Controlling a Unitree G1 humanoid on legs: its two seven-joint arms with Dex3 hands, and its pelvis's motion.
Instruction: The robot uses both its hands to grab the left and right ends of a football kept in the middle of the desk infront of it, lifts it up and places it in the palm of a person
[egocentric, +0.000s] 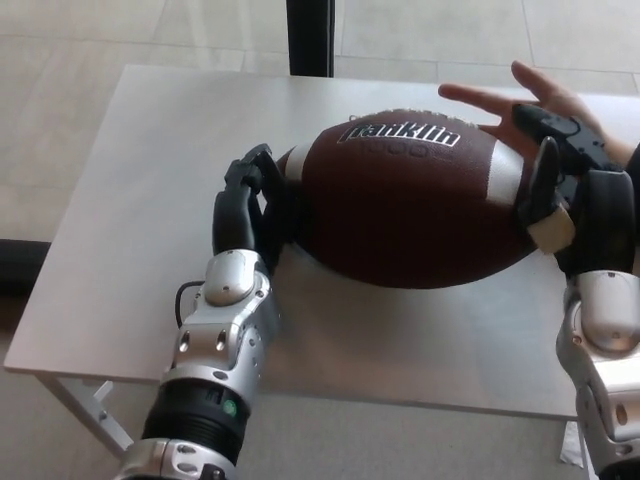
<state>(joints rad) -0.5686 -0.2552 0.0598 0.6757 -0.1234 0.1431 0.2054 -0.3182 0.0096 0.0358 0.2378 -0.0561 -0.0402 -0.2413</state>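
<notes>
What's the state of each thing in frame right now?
football: held off the desk, clamped by its two ends, Franklin logo up
left hand: shut on the football's left end
right hand: shut on its right end
person's hand: open, palm up, behind the ball
desk: bare
</notes>
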